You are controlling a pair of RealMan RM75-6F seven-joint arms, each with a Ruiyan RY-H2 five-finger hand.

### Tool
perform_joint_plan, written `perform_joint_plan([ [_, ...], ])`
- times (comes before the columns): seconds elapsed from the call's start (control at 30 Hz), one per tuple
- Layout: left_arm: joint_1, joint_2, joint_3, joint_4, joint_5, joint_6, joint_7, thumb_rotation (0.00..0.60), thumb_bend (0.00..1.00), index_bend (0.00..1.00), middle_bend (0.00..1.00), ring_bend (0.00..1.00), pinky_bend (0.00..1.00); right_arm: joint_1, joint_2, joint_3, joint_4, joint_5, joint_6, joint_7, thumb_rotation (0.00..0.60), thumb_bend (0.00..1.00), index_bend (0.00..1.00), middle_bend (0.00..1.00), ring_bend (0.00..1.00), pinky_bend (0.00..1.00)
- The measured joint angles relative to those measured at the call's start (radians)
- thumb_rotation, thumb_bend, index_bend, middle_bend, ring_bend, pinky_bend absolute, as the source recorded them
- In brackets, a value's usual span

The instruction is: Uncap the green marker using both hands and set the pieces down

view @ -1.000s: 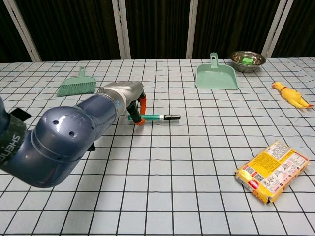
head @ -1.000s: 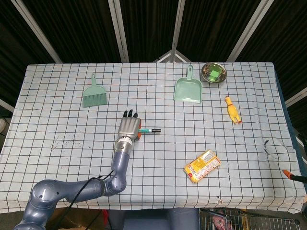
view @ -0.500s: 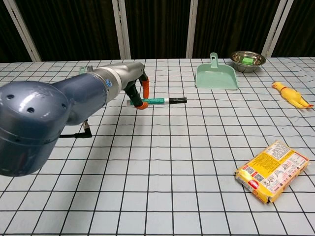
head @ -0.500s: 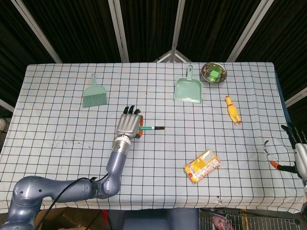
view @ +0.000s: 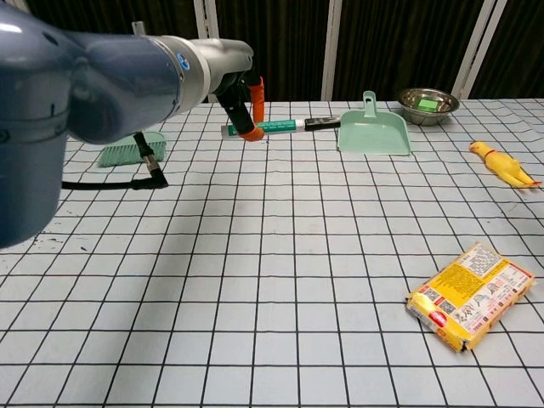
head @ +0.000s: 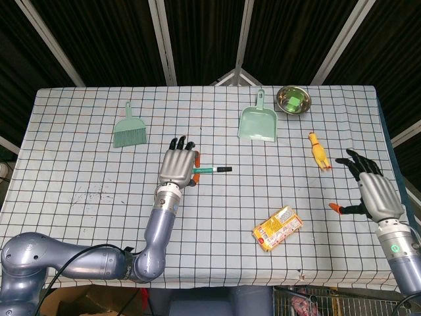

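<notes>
Head view: your left hand [head: 177, 168] grips the green marker [head: 212, 170]; right hand [head: 370, 187] spread, empty. A loose grip risks dropping it.

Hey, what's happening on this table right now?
The robot's left hand holds the green marker with a black cap lifted above the checkered tablecloth, cap still on and pointing toward the right. The right hand is open near the table's right edge, not touching the marker yet.
</notes>
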Motion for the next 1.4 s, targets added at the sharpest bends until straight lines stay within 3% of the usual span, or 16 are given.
perform_joint_plan([
  [0.27,-0.023,0.016,-0.012,-0.022,-0.028,-0.013,-0.014,0.600,0.59,0.62,0.17,0.00,0.00,0.123,-0.017,0.032,-0.048,0.188,-0.064,-0.109,0.600,0.10,0.22,0.00,0.00,0.00],
  [0.5,-0.030,0.036,-0.002,-0.042,-0.017,-0.016,-0.038,0.600,0.59,0.63,0.17,0.00,0.00,0.227,-0.113,0.039,-0.035,0.321,-0.066,-0.194,0.600,0.12,0.24,0.00,0.00,0.00],
  [1.03,-0.052,0.051,0.012,-0.066,-0.017,-0.005,-0.083,0.600,0.59,0.63,0.17,0.00,0.00,0.331,-0.256,0.036,0.012,0.408,-0.043,-0.246,0.600,0.16,0.30,0.00,0.00,0.00],
  [1.4,-0.073,0.037,0.024,-0.050,-0.020,-0.010,-0.105,0.600,0.59,0.63,0.17,0.00,0.00,0.422,-0.327,0.063,-0.004,0.507,0.018,-0.320,0.600,0.25,0.40,0.00,0.01,0.00],
])
